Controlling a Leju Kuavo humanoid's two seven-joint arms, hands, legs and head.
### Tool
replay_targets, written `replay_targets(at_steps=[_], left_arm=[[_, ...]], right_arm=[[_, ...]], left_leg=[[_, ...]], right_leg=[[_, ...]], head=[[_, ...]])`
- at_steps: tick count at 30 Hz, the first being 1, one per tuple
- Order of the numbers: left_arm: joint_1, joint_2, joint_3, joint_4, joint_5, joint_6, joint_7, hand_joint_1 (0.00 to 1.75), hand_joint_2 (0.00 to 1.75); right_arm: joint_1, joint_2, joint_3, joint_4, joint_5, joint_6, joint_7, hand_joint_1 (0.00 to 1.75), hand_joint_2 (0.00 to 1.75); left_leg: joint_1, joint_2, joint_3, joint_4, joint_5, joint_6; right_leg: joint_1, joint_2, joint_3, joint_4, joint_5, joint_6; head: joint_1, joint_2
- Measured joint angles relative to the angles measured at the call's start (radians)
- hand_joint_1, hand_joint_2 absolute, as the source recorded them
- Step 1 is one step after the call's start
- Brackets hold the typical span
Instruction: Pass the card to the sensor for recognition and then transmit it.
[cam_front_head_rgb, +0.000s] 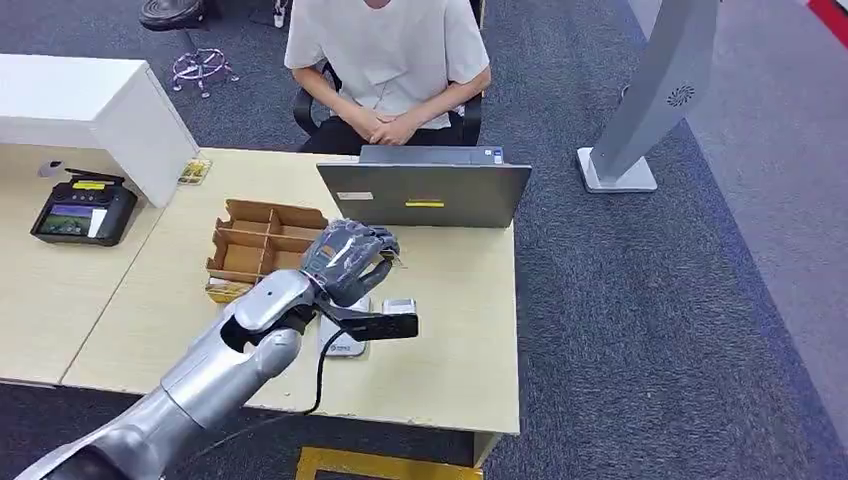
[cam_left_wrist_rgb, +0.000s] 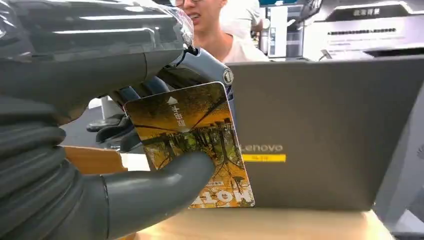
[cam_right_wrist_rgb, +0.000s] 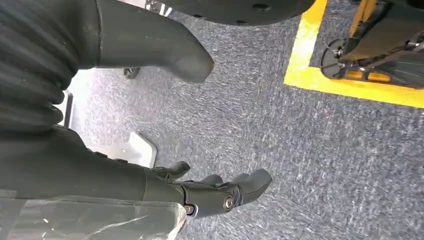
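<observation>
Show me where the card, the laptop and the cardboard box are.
card (cam_left_wrist_rgb: 192, 137), left wrist view, middle of its printed face.
laptop (cam_front_head_rgb: 425, 195), head view, back of its lid.
cardboard box (cam_front_head_rgb: 262, 238), head view, a divider inside it.

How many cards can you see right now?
1. The card is pinched in the left hand, held in front of the laptop. More could lie hidden in the cardboard tray or under the hand.

Left robot hand (cam_front_head_rgb: 345, 262) hides sensor (cam_front_head_rgb: 345, 343) top (card unseen in head view); terminal (cam_front_head_rgb: 82, 212) screen unreadable.
</observation>
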Motion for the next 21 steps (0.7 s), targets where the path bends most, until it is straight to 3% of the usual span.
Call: replay_targets(at_steps=[21], left_arm=[[-0.001,0.027,-0.058,-0.018,0.006,-0.003,0.017,1.75,1.75]], right_arm=[[0.002,-0.003,-0.017,0.0,0.012,0.0,0.003,0.0,1.75]], left_leg=[[0.0,-0.001,0.0,0.0,0.0,0.0]], right_leg=[[0.0,-0.001,0.0,0.0,0.0,0.0]], head=[[0.0,0.0]])
